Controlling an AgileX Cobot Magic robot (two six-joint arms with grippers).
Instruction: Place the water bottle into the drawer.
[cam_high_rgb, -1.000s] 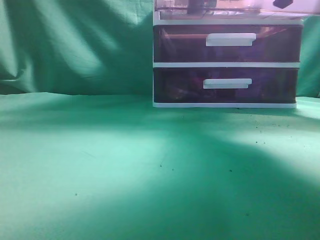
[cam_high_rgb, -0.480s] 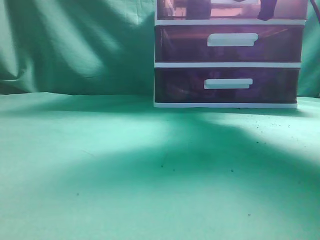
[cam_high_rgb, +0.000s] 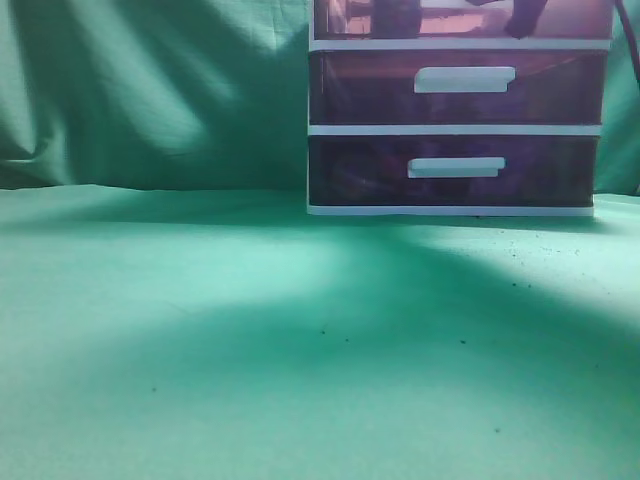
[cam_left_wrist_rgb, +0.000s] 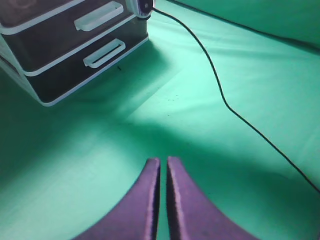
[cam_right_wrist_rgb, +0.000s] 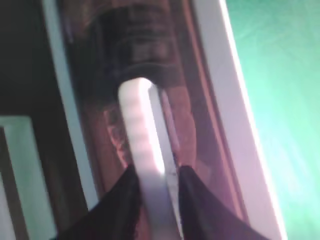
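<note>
While the right gripper (cam_right_wrist_rgb: 156, 192) clamps the handle (cam_right_wrist_rgb: 145, 150) | drawer (cam_high_rgb: 460, 20), far right on the table (cam_high_rgb: 250, 340), has slid in since a second ago, front now flush | bottle (cam_high_rgb: 397, 17) dark inside | only release left, likely | left gripper (cam_left_wrist_rgb: 163, 200) narrow, empty, near.

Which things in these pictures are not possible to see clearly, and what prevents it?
- Top drawer, exterior view: the upper edge cuts it off, so its handle and opening hardly show.
- Water bottle: only a dark shape behind the tinted front; no details.
- Right gripper, right wrist view: its dark fingers sit on either side of the white bar handle; close and blurred.
- Left gripper, left wrist view: only the fingertips show, nearly together.
</note>
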